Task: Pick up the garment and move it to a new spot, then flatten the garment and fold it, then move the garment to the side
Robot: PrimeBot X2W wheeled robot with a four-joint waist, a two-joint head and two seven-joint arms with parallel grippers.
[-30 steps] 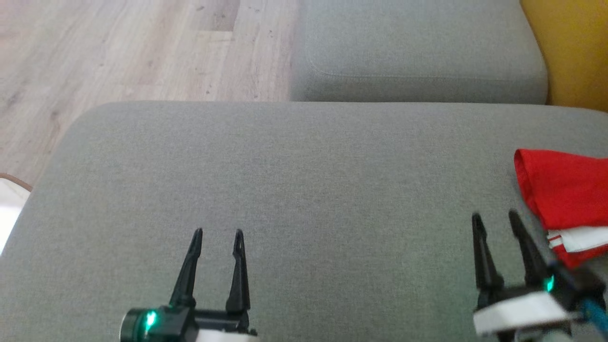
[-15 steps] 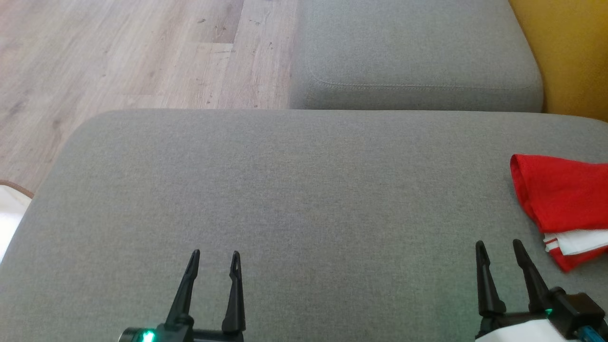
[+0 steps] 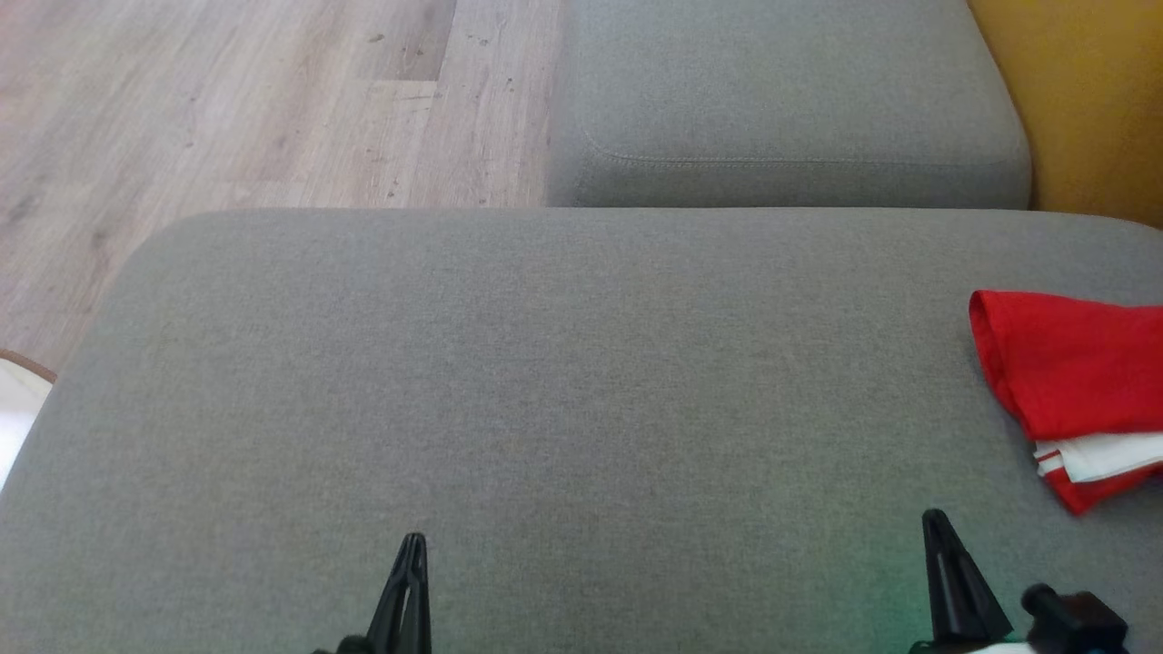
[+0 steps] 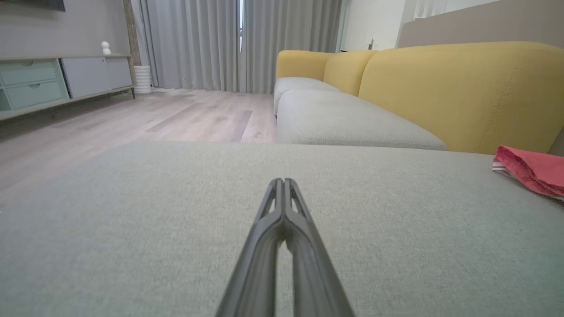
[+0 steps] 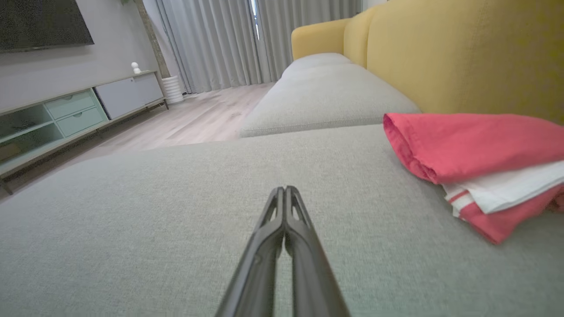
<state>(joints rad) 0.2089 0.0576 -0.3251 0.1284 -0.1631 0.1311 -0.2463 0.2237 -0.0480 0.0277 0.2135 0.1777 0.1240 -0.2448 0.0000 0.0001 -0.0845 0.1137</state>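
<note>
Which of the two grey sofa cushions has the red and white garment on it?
The nearer, wider grey cushion; the red garment lies at its right edge.

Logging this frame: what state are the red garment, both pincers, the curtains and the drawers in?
garment: folded, lying at the right of the seat cushion, nothing holding it.
left pincer: shut, empty, over bare cushion.
right pincer: shut, empty, apart from the garment.
curtains: drawn, with a narrow bright gap.
drawers: pushed in.
</note>
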